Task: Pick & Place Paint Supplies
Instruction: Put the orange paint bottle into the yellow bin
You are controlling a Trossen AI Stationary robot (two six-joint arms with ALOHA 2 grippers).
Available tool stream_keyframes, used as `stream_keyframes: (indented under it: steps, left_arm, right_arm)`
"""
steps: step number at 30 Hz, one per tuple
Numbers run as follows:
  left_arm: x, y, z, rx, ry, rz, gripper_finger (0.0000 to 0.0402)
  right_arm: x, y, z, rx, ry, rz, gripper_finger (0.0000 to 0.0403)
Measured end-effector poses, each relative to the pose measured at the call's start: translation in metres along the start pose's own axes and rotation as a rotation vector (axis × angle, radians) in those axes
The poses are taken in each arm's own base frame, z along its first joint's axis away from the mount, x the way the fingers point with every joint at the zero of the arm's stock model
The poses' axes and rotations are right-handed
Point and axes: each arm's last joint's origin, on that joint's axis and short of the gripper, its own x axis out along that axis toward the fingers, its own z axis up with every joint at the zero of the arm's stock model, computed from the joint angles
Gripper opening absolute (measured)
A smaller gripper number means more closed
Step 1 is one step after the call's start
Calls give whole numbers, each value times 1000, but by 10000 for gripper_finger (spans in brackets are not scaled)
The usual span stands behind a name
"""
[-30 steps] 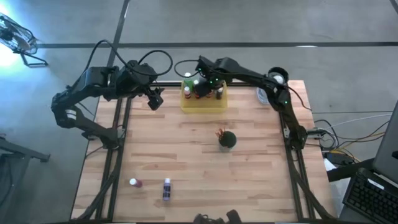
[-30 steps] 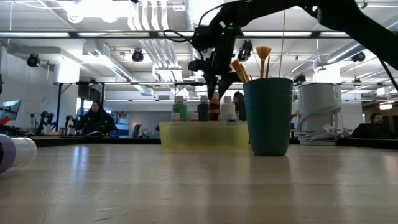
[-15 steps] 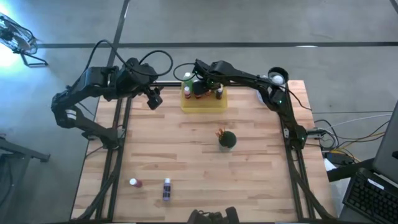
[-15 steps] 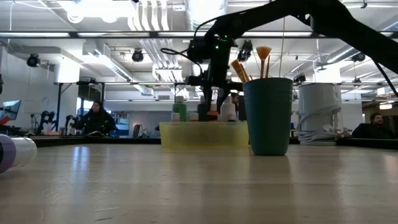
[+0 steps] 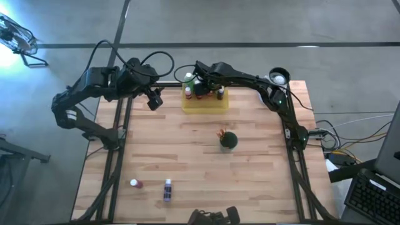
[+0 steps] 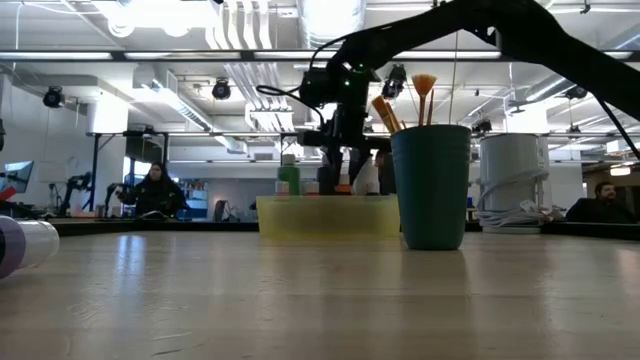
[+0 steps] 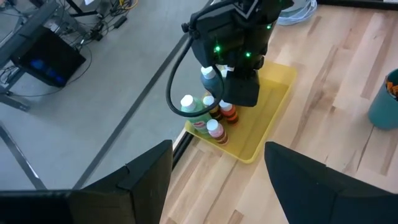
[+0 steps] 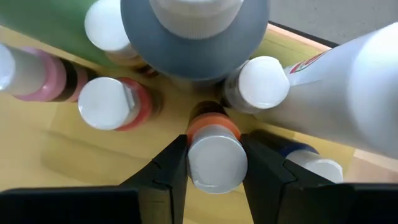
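Right wrist view looks straight down into the yellow tray [image 8: 56, 155], where the right gripper [image 8: 214, 163] has its two dark fingers [image 8: 165, 171] clamped on the white cap of an orange bottle [image 8: 214, 155] standing upright among the others. Close round that bottle stand a red bottle [image 8: 109, 102], a grey bottle [image 8: 193, 37] and a white bottle [image 8: 348, 87], with a pink-labelled one [image 8: 31, 71] at the edge and a green bottle [image 8: 50, 25] beyond it.

From the high view, the tray [image 5: 215, 105] sits at the far edge of the wooden table [image 5: 187, 150], about the middle of that edge, and the right gripper [image 5: 201, 88] hangs over its bottles. The left gripper [image 5: 154, 100] waits just beside the tray, on its left, with its fingers [image 7: 143, 177] spread apart and nothing between them. The dark green cup [image 5: 229, 140] stands nearer than the tray, towards the table's middle, with orange-brown paintbrushes [image 5: 221, 133] sticking out of it. Well away from the tray, near the table's front left, lie two more bottles on their sides: a red-purple one [image 5: 135, 184] and a purple one [image 5: 167, 190] just beside it.

At table height the cup [image 6: 431, 185] shows in front of the tray's right end, brushes [image 6: 424, 95] upright in it. People sit in the room behind.
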Motion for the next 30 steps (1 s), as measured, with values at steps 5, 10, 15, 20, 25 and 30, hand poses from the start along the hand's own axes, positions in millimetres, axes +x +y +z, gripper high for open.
stream_keyframes:
  steps: [5, 10, 15, 20, 25, 30]
  left_arm:
    - [0, 0, 0, 0, 0, 0, 259]
    - [0, 0, 0, -1, 0, 0, 259]
    - [0, 0, 0, -3, 0, 0, 259]
    - [0, 0, 0, -12, 1, 0, 259]
    - [0, 0, 0, -13, 1, 0, 259]
    - [0, 0, 0, -15, 1, 0, 259]
  right_arm:
    - [5, -1, -2, -13, 13, -11, 111]
    - [14, -3, -7, -24, 40, -31, 111]
    - [17, -1, -7, -19, 26, -2, 111]
    - [17, 1, -6, -13, 12, 23, 111]
    - [17, 1, -6, -25, 15, 26, 111]
    - [17, 0, -7, -31, 27, 22, 111]
